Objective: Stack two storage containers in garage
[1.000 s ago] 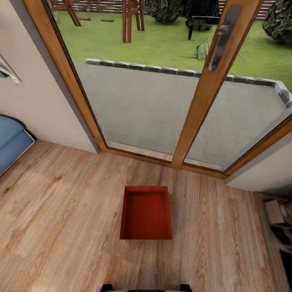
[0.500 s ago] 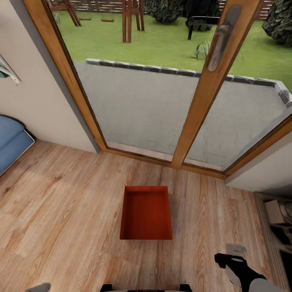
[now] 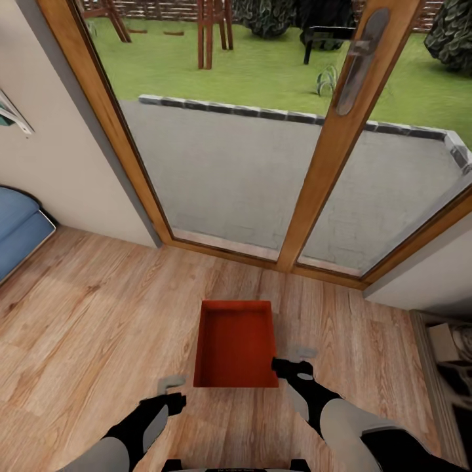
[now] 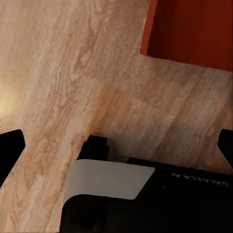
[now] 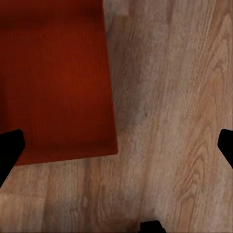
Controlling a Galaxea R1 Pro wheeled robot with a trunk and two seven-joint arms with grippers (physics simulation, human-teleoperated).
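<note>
A: Orange-red box (image 3: pixel 236 345) sits flat on the wood-plank floor (image 3: pixel 92 314), open top up, just short of the glass doors (image 3: pixel 262 157). Blue sofa (image 3: pixel 18 229) off at the left edge.

B: And the arms?

A: Both reach in low. Left gripper (image 3: pixel 172 390) hangs near the box's near-left corner, not touching. Right gripper (image 3: pixel 293 362) sits just beside the near-right corner; contact cannot be told.

B: Jaws?

A: Both wide. In the left wrist view the box (image 4: pixel 191 30) lies ahead of the spread jaws, planks between. In the right wrist view the box (image 5: pixel 53 77) corner falls between them, nothing gripped.
</note>
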